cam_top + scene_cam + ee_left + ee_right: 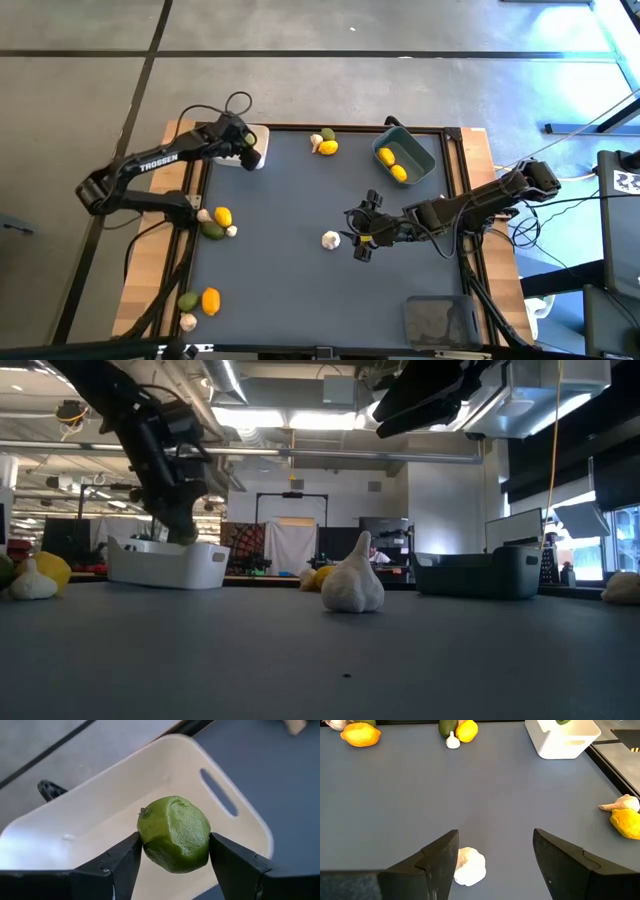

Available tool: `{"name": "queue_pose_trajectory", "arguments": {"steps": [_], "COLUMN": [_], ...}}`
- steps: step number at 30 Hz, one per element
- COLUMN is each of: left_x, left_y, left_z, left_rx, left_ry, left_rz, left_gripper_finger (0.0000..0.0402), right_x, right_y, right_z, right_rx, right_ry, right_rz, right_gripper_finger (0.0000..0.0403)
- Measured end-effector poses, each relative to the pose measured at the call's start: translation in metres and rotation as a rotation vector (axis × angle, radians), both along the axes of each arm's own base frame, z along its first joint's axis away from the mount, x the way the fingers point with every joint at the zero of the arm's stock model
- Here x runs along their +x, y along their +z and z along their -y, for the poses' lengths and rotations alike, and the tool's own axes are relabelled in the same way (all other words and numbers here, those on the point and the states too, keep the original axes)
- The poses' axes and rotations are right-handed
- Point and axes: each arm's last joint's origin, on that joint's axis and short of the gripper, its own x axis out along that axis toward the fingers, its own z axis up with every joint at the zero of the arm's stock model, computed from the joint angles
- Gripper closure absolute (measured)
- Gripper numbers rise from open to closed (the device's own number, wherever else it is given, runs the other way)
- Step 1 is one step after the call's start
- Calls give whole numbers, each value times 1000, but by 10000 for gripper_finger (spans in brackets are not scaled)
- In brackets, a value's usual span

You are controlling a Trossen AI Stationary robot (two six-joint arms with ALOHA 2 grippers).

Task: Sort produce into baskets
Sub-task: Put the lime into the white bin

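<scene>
My left gripper [250, 152] is shut on a green roundish fruit [175, 832] over the white basket [100, 805] at the table's far left. My right gripper [362, 232] is open and empty, just right of a whitish garlic bulb [330, 240]. In the right wrist view that bulb [469, 866] lies on the mat by one fingertip, with the gripper [495, 850] not touching it. The blue-grey basket [420, 150] at the far right holds two yellow lemons [392, 164]. The clear basket [440, 318] stands at the near right. My left gripper pinches the green fruit by two opposite sides [146, 845] between its two fingers [122, 860]. The fingers come from above, pointing down. The fruit is lifted clear, above the inside of the white basket.
Loose produce lies on the mat: a garlic bulb, a lemon and a green fruit at the far middle [323, 144], a cluster at the left edge [216, 222], and another at the near left [200, 302]. The mat's middle [290, 200] is bare but for the garlic bulb by my right gripper.
</scene>
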Motion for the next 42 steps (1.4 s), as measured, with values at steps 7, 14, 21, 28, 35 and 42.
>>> {"name": "queue_pose_trajectory", "arguments": {"steps": [7,14,21,28,35,42], "left_x": [1,-3,-6,-11,-10,-10], "left_y": [-15,-24,-32,-34,-33,-33], "left_z": [-9,-15,-20,-25,-25,-26], "left_rx": [-58,-107,-186,-202,-184,-183], "left_ry": [42,85,85,119,97,106], "left_rz": [-37,-57,-26,-19,-21,-13], "left_gripper_finger": [178,178,178,178,178,178], "right_x": [0,0,0,0,0,0], "right_y": [0,0,0,0,0,0], "right_z": [0,0,0,0,0,0], "right_rx": [-1,-1,-1,-3,-5,-8], "right_ry": [0,0,0,0,-3,-7], "right_rz": [-1,-2,-2,-6,-5,-4], "right_gripper_finger": [150,150,150,150,150,150]}}
